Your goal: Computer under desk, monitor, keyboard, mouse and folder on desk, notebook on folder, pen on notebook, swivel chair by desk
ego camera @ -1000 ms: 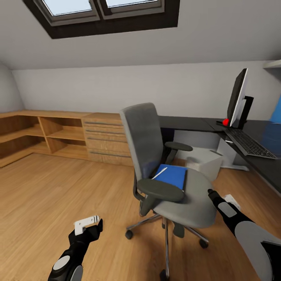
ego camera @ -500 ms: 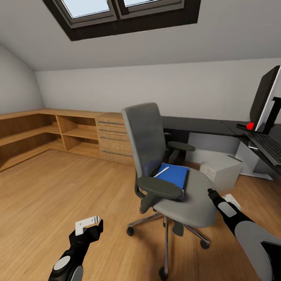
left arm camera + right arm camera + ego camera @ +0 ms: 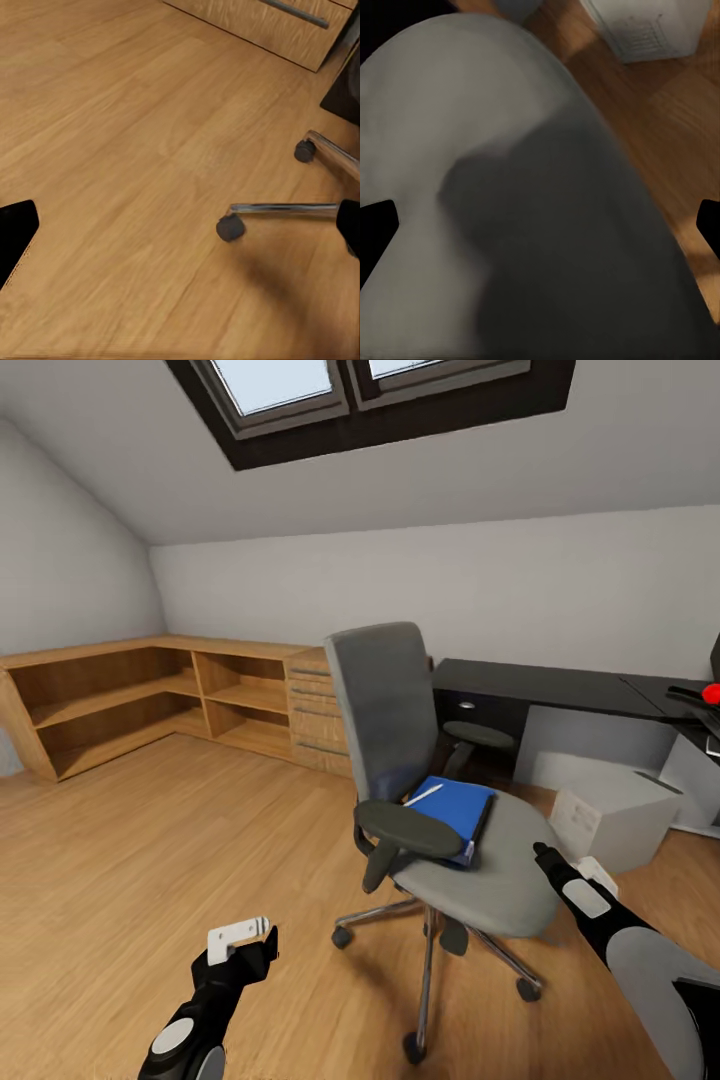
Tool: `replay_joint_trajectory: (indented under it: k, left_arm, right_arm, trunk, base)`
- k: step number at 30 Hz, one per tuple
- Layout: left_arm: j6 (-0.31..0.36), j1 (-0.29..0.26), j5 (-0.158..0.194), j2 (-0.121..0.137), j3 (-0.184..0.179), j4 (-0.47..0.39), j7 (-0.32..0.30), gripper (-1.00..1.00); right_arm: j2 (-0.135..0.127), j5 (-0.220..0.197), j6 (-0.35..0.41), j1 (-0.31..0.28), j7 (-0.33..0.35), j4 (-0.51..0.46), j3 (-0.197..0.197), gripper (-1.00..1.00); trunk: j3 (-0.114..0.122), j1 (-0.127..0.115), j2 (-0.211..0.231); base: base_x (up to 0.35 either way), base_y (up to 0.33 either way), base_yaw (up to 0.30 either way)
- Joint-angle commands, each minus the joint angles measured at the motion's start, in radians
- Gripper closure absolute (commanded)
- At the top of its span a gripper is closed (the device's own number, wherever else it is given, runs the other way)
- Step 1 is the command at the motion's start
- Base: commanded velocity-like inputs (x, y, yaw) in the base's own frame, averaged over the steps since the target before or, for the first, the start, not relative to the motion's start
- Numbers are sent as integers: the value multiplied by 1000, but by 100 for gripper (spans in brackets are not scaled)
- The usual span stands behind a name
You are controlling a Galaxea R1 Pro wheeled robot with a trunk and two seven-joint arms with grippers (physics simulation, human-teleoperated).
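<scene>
Swivel chair [image 3: 440, 790] frame ctr, blue folder [image 3: 452, 808] w/ pen [image 3: 424, 795] on seat; computer [image 3: 612, 817] on floor right, bench [image 3: 540, 690] behind; left pincer [image 3: 243, 941] spread, right pincer [image 3: 590, 875] spread over seat edge.

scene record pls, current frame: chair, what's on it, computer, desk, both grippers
swivel chair: on the wood floor, in front of the desk
folder: flat on the chair seat
pen: lying on top of the folder
computer: on the floor by the desk
desk: black top, behind the chair
left gripper: open, low over the floor, empty
right gripper: open, empty, at the seat's edge
</scene>
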Motion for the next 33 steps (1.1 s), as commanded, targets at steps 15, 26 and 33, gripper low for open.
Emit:
replay_joint_trajectory:
  k: [15, 26, 33]
  left_arm:
    - [4, 0, 10, -1, -3, 2, 9, -100]
    - [2, 0, 10, 0, -16, 3, 9, -100]
    - [2, 0, 9, 0, -20, 3, 9, -100]
  right_arm:
    - [17, -15, -2, 1, 11, 16, 4, -100]
    - [19, -15, -1, 1, 11, 16, 4, -100]
    - [20, -14, -4, 1, 13, 16, 5, -100]
  trunk:
    - [38, -4, 2]
    - [38, -4, 2]
    - [38, -4, 2]
  base:
    - [0, 0, 270]
    - [75, 0, 226]
    - [221, 0, 11]
